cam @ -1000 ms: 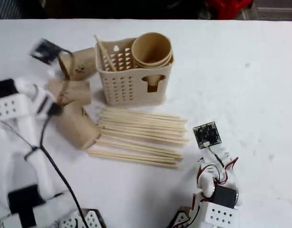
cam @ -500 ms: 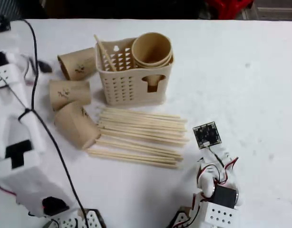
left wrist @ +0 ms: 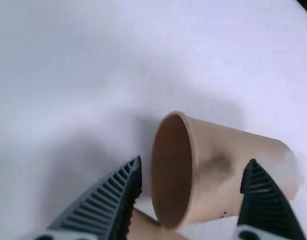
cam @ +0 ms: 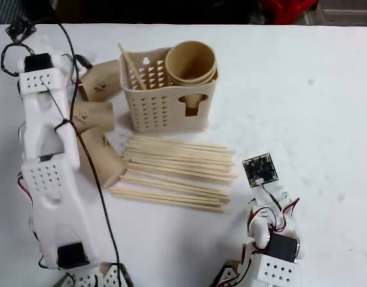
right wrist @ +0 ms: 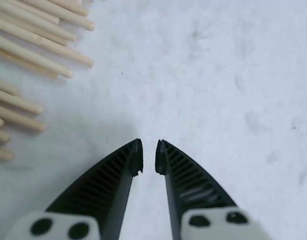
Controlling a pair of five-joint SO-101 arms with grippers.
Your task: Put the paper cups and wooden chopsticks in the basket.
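One paper cup point(left wrist: 218, 150) lies sideways between the wide-spread fingers of the left gripper point(left wrist: 193, 161), upper left in the high view, its axis roughly finger-to-finger. The right gripper point(right wrist: 148, 157) is all but closed, empty.

Left arm point(cam: 46, 179) hides parts of lying paper cups point(cam: 103, 81); chopsticks point(right wrist: 33, 56) cut by edge.

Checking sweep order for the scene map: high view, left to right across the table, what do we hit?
Left arm → paper cups lying on their sides → basket → right arm. Chopstick pile left out: it overlaps the basket's span.
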